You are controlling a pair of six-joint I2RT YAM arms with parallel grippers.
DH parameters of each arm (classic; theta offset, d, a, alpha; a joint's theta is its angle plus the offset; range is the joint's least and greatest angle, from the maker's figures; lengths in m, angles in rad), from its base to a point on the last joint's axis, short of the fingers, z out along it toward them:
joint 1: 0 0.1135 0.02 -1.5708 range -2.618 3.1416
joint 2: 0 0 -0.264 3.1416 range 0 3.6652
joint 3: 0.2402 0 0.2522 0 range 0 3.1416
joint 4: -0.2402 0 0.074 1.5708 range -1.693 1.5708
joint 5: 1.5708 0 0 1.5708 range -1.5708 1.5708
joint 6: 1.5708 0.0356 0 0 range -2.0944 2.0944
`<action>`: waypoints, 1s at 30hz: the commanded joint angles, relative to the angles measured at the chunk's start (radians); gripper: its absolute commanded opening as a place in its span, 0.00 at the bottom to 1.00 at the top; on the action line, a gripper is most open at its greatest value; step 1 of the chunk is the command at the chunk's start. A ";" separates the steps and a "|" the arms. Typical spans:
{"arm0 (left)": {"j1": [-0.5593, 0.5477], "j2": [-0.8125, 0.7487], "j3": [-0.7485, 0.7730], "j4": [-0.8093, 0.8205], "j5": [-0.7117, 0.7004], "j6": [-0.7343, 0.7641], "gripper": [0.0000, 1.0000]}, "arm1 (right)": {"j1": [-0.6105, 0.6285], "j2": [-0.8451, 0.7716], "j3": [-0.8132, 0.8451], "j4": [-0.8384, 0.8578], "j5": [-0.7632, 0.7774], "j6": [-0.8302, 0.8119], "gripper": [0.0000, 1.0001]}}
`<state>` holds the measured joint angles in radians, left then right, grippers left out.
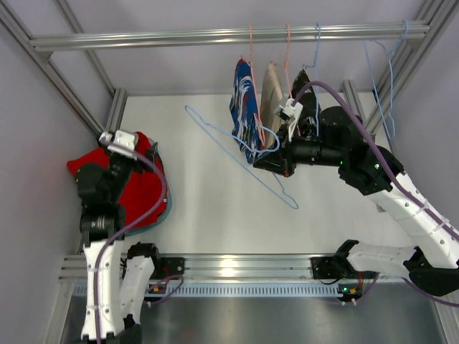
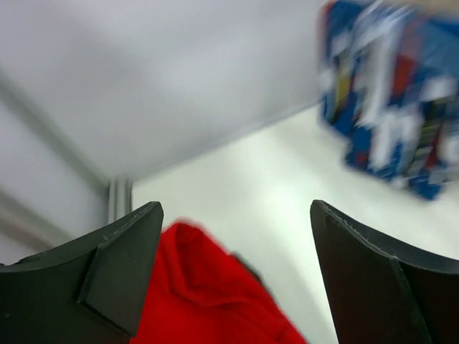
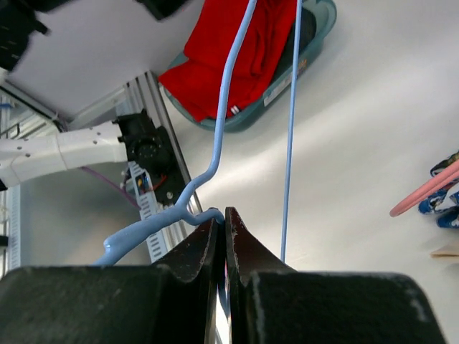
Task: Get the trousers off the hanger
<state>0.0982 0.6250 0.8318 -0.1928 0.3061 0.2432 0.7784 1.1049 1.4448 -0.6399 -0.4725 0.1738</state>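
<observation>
The red trousers lie bunched in a teal basket at the left. They also show in the left wrist view and the right wrist view. A strip of dark cloth shows beside them in the basket. My left gripper hangs open and empty just above the red cloth. My right gripper is shut on a bare light blue wire hanger and holds it tilted over the table. The wire sits pinched between the jaw tips.
A blue patterned garment, a beige one and a dark one hang on hangers from the rail at the back. One empty blue hanger hangs at the far right. Frame posts stand at both sides.
</observation>
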 commanded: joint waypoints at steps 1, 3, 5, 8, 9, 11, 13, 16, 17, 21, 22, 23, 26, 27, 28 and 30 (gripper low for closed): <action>0.000 -0.093 0.136 -0.167 0.489 0.051 0.89 | 0.013 0.041 0.058 -0.104 -0.075 -0.079 0.00; 0.000 -0.108 0.216 -0.299 0.565 0.118 0.88 | 0.012 0.065 0.068 -0.132 -0.083 -0.097 0.00; 0.003 -0.122 0.259 -0.380 0.665 0.181 0.87 | 0.012 0.104 0.097 -0.184 -0.090 -0.114 0.00; 0.003 -0.110 0.322 -0.491 0.774 0.242 0.86 | 0.015 0.171 0.152 -0.233 -0.133 -0.122 0.00; 0.000 -0.099 0.338 -0.505 0.794 0.225 0.86 | 0.016 0.188 0.167 -0.242 -0.152 -0.123 0.00; 0.003 -0.077 0.343 -0.505 0.856 0.216 0.84 | 0.028 0.242 0.213 -0.244 -0.166 -0.117 0.00; 0.003 -0.059 0.340 -0.505 0.893 0.228 0.82 | 0.041 0.292 0.255 -0.236 -0.170 -0.109 0.00; 0.003 -0.028 0.331 -0.505 0.906 0.246 0.81 | 0.079 0.354 0.304 -0.225 -0.181 -0.094 0.00; 0.001 -0.022 0.325 -0.505 0.887 0.261 0.81 | 0.105 0.369 0.315 -0.222 -0.183 -0.092 0.00; 0.000 0.001 0.296 -0.505 0.820 0.373 0.80 | 0.182 0.449 0.388 -0.224 -0.186 -0.096 0.00; 0.000 0.007 0.293 -0.505 0.812 0.389 0.80 | 0.194 0.461 0.400 -0.225 -0.186 -0.094 0.00; 0.000 0.012 0.291 -0.528 0.808 0.407 0.80 | 0.217 0.472 0.411 -0.224 -0.189 -0.094 0.00; 0.000 0.031 0.285 -0.577 0.817 0.510 0.76 | 0.239 0.515 0.462 -0.224 -0.198 -0.086 0.00; -0.002 0.036 0.280 -0.594 0.821 0.536 0.75 | 0.240 0.532 0.482 -0.225 -0.199 -0.085 0.00; -0.003 0.036 0.274 -0.605 0.826 0.547 0.70 | 0.242 0.538 0.489 -0.225 -0.199 -0.083 0.00; -0.015 0.033 0.242 -0.622 0.820 0.585 0.66 | 0.242 0.546 0.500 -0.227 -0.199 -0.082 0.00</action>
<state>0.0940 0.6529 1.1084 -0.7647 1.1030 0.7033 1.0119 1.6478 1.8774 -0.8795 -0.6498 0.0860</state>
